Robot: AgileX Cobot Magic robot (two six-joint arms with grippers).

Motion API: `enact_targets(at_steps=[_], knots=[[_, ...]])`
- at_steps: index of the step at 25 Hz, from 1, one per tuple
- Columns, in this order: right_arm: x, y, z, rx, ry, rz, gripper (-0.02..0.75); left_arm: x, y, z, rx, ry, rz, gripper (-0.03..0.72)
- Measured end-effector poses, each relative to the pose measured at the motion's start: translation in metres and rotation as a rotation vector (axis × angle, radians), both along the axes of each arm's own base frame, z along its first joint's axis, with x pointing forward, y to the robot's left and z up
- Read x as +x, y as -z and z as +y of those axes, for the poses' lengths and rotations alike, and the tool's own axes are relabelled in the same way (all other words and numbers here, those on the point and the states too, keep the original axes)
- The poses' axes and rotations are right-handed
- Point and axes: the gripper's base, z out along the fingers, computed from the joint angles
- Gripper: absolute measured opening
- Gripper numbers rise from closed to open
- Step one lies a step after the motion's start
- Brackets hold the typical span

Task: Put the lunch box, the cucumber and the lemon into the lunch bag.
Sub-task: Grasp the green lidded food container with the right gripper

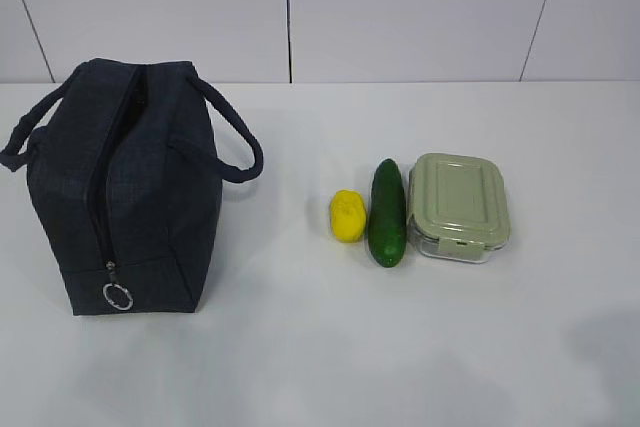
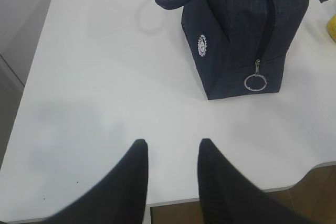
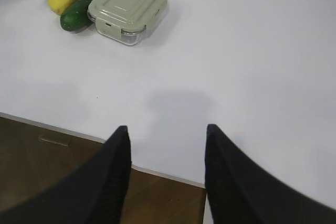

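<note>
Lunch bag (image 1: 120,187) stands at left on worktop (image 1: 300,347), zipper closed, ring pull (image 1: 117,296) low. Lemon (image 1: 346,216), cucumber (image 1: 387,212), lunch box (image 1: 458,206) lined up touching, right, staged for packing. Left hand (image 2: 172,156) and right hand (image 3: 165,145) open, empty.

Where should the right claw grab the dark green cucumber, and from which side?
Probably from above, at the middle of the glossy dark green cucumber, or at its near end, which sticks out past its neighbours. It lies flat between the yellow lemon and the clear lunch box with sage-green lid, close to or touching both, so fingers across its width have little room.
</note>
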Motion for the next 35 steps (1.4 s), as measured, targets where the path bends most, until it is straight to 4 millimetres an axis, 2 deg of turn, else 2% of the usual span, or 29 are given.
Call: enact_targets(at_steps=[35], knots=[[0.0,0.0,-0.0001,0.002,0.002,0.0,0.368,0.0,0.0,0.0,0.0,0.0,0.0,0.235]])
